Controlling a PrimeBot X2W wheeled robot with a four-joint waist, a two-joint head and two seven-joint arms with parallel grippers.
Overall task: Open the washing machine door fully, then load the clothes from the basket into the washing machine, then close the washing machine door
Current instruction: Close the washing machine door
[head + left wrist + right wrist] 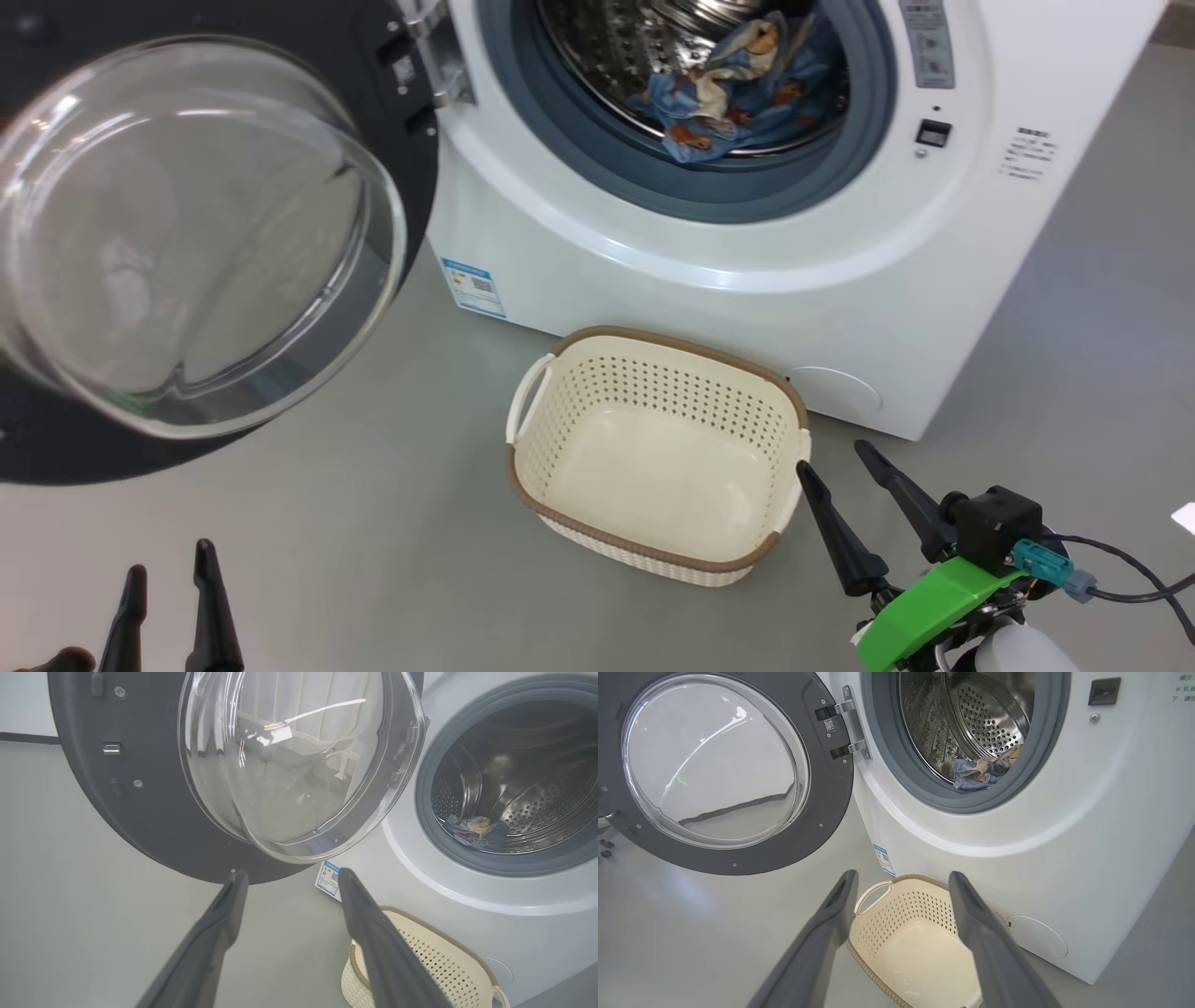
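The washing machine (747, 280) stands with its door (187, 233) swung wide to the left, glass bowl bulging toward me. Blue printed clothes (738, 93) lie in the steel drum, small in the left wrist view (474, 828) and in the right wrist view (980, 772). On the floor before the machine sits the cream basket (658, 448), with nothing inside it. My left gripper (168, 579) is open at the lower left, below the door (187, 788). My right gripper (836, 462) is open just right of the basket (906, 933), nothing between its fingers.
Grey floor stretches left and in front of the basket. A blue-and-white label (473, 287) marks the machine's lower left corner. The open door overhangs the floor at the left. A white scrap (1184, 516) lies at the right edge.
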